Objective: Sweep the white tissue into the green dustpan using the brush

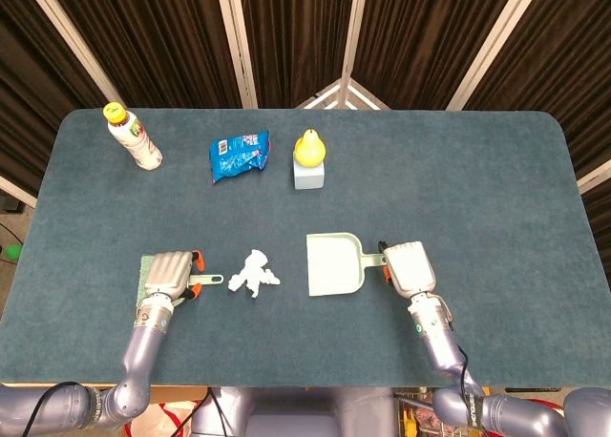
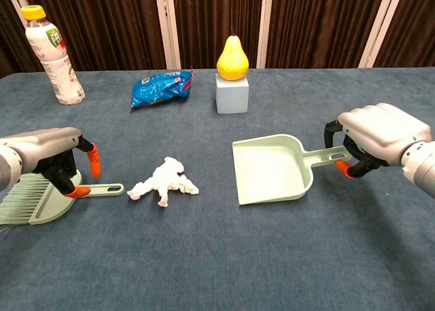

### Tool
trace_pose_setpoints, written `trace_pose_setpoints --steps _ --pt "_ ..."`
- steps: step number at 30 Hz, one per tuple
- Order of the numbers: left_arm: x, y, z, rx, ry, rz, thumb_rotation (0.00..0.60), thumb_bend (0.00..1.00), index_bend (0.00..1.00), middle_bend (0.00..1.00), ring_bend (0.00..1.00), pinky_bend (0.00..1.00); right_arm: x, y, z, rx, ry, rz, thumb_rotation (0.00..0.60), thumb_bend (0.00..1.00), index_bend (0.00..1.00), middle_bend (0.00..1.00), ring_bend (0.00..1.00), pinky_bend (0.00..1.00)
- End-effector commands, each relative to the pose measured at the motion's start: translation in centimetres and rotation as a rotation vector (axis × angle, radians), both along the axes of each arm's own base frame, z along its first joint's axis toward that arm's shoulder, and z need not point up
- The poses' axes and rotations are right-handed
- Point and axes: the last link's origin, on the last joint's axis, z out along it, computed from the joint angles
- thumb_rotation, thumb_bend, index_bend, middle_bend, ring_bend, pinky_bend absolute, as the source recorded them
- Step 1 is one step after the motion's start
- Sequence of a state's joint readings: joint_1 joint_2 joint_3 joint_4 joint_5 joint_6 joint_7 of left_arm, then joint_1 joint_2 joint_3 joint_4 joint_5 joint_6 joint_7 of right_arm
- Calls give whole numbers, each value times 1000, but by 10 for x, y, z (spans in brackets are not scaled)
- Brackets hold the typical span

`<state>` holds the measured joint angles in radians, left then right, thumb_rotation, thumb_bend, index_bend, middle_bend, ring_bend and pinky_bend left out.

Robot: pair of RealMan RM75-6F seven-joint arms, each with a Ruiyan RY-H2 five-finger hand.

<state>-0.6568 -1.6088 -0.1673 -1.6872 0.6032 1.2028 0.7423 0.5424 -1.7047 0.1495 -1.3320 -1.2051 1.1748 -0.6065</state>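
- White tissue [image 2: 164, 182]: crumpled, lying on blue table [image 2: 204, 270] between brush and dustpan, touching neither.
- Green dustpan [image 2: 272, 170]: mouth facing tissue; right hand [image 2: 377, 136] clenched around its handle.
- Green brush [image 2: 41, 197]: flat on table; left hand [image 2: 51, 155] over its handle, fingers apart, grasp not yet closed.
- Bottle [image 2: 53, 53], blue packet [image 2: 160, 88]: printing too small to read.
- Pear [image 2: 232, 58] on block [image 2: 232, 94], far side; near edge holds bare cloth.
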Motion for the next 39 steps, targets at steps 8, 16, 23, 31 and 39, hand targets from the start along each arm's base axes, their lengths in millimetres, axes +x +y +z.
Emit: trace_pose_setpoints --steps 8,16,23,31,39 --pt "-10 1 -9 -12 11 35 600 456 457 1000 1000 1000 -3 -1 3 0 8 -8 600 468 608 841 841 813" --pt "-8 0 -14 -16 5 27 600 456 454 1000 1000 1000 -5 0 2 1 11 -12 600 468 608 841 841 813" --pt "-6 1 -12 -3 -7 21 600 454 430 1000 1000 1000 -4 0 4 0 9 -9 600 468 608 841 842 813" --pt "-5 -1 -13 -7 4 15 600 450 420 1000 1000 1000 -5 0 5 -4 8 -15 600 468 608 841 842 813" --pt "-10 1 -15 -9 16 34 600 453 460 1000 1000 1000 -6 0 4 -2 9 -18 600 468 608 841 842 813"
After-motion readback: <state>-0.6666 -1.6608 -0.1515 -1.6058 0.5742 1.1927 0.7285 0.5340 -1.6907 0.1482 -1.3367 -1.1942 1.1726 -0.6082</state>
